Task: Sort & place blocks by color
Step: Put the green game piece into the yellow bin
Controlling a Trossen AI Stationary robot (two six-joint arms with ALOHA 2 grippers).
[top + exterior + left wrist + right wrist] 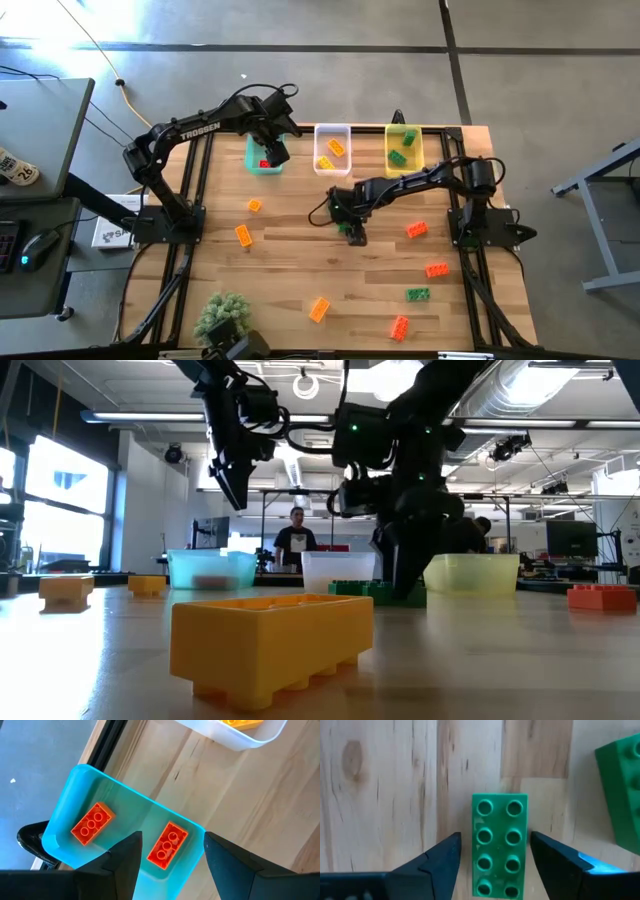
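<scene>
- The left gripper hangs over the translucent teal plastic bin at upper centre-left of the high view, its arm stretched from its base at the left counter edge; its jaws stand wide apart and hold nothing.
- In the left wrist view the teal bin holds two red studded plastic blocks, lying apart from each other on the bin floor, just ahead of the open fingers.
- The right gripper is low at mid-frame of the high view, its arm folded across from its base at the right; its jaws are wide, one either side of a green eight-stud plastic brick lying flat on the pale wood-grain counter; I cannot tell whether they touch it.
- A second green block lies just beside it.
- The clear white bin holds yellow blocks; the yellow-tinted bin holds green ones.
- Orange, red and green blocks lie scattered over the lower counter.
</scene>
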